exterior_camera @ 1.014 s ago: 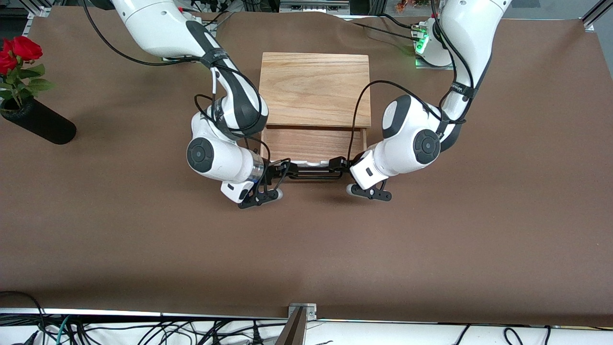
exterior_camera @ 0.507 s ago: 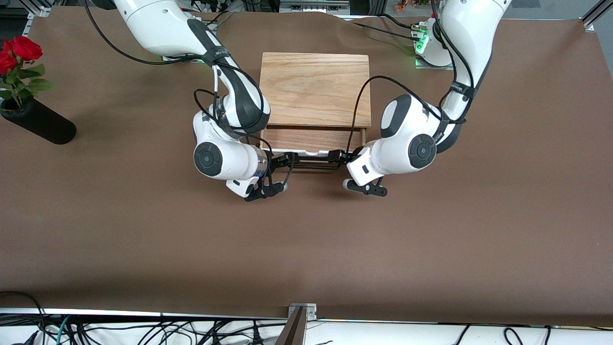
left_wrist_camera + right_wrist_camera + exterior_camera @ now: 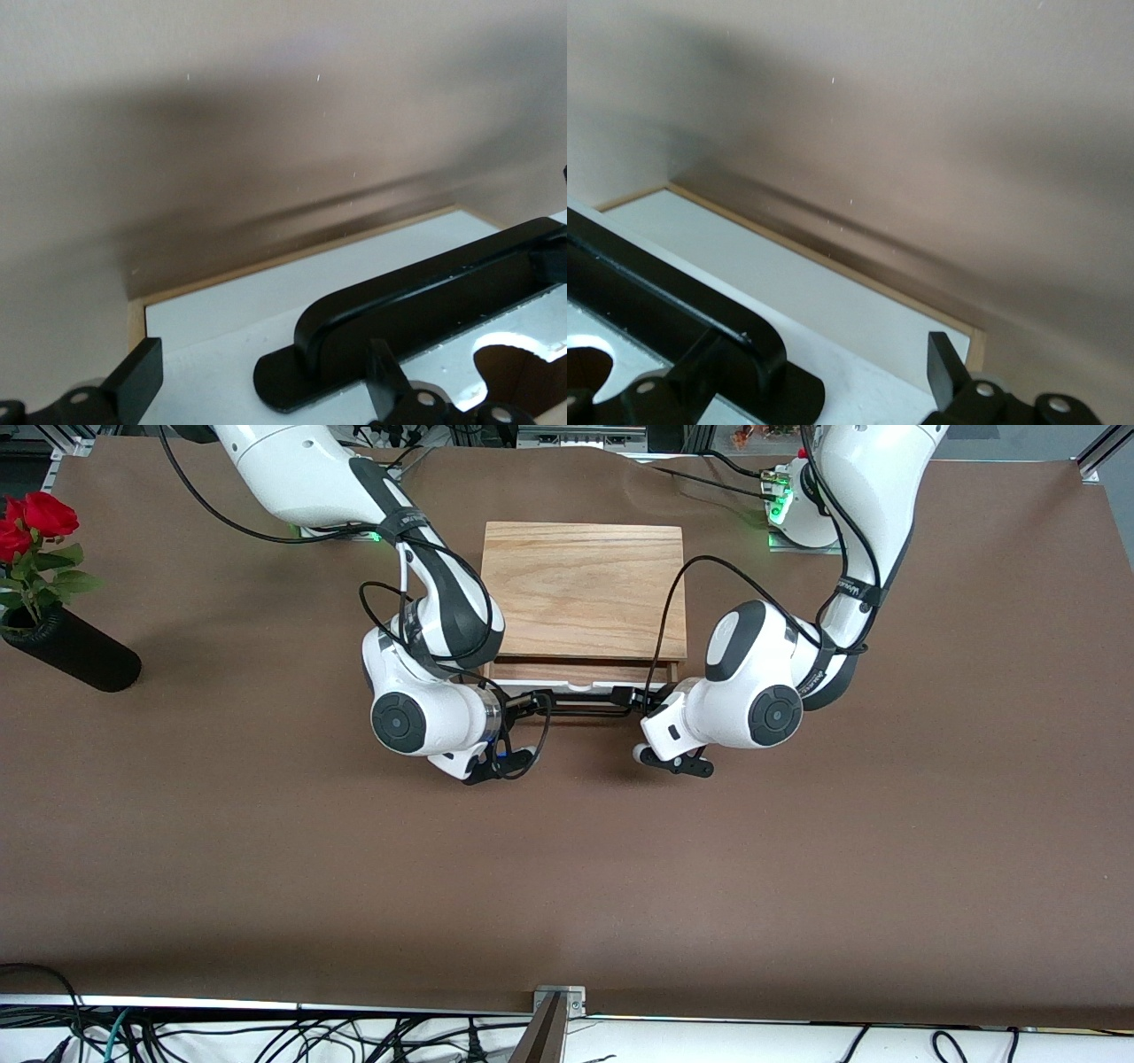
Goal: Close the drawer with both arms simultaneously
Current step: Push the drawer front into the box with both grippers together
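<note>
The light oak box [image 3: 585, 589] stands mid-table. Its drawer [image 3: 580, 685] is almost fully in; only a thin wood strip shows above the white front panel, with the black wire handle [image 3: 585, 708] in front. My right gripper [image 3: 524, 705] is open at the handle's end toward the right arm's side. My left gripper [image 3: 633, 699] is open at the other end. In the left wrist view the open gripper [image 3: 263, 390] straddles the handle's foot [image 3: 292, 385] against the white panel [image 3: 221, 323]. The right wrist view shows the same: the gripper [image 3: 819, 376], the handle [image 3: 656, 288] and the panel [image 3: 788, 274].
A black vase with red roses [image 3: 75, 657] lies at the right arm's end of the table. Brown cloth [image 3: 567, 868] covers the table. Both arms' elbows flank the box, and black cables loop over the box's corners.
Both grippers have moved toward the box with the drawer's front. The drawer has slid from about half open to nearly shut.
</note>
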You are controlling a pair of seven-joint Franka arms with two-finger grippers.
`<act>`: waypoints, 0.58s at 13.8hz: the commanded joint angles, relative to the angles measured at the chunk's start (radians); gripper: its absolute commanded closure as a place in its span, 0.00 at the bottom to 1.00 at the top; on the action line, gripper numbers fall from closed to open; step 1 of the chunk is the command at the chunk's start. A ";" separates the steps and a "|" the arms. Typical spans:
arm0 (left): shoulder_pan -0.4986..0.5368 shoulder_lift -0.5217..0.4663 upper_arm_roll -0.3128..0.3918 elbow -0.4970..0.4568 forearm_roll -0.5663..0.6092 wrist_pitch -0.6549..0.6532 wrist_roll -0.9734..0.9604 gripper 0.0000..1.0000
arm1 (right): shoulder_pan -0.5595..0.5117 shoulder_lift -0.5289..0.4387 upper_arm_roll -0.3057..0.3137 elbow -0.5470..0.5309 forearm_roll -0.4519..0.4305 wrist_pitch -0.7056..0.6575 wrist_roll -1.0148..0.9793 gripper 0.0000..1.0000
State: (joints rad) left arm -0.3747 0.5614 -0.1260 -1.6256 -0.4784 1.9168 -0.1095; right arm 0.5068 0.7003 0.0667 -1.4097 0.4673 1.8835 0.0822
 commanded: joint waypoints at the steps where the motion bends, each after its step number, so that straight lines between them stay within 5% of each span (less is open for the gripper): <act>1: 0.002 0.000 0.012 -0.020 0.061 -0.105 0.019 0.00 | 0.002 0.005 0.008 0.012 0.013 -0.079 0.007 0.00; 8: 0.002 0.000 0.012 -0.020 0.064 -0.194 0.014 0.00 | 0.004 0.016 0.024 0.009 0.047 -0.176 0.002 0.00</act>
State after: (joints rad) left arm -0.3739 0.5615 -0.1187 -1.6264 -0.4585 1.7530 -0.1091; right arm 0.5100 0.7066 0.0774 -1.4098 0.4858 1.7493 0.0822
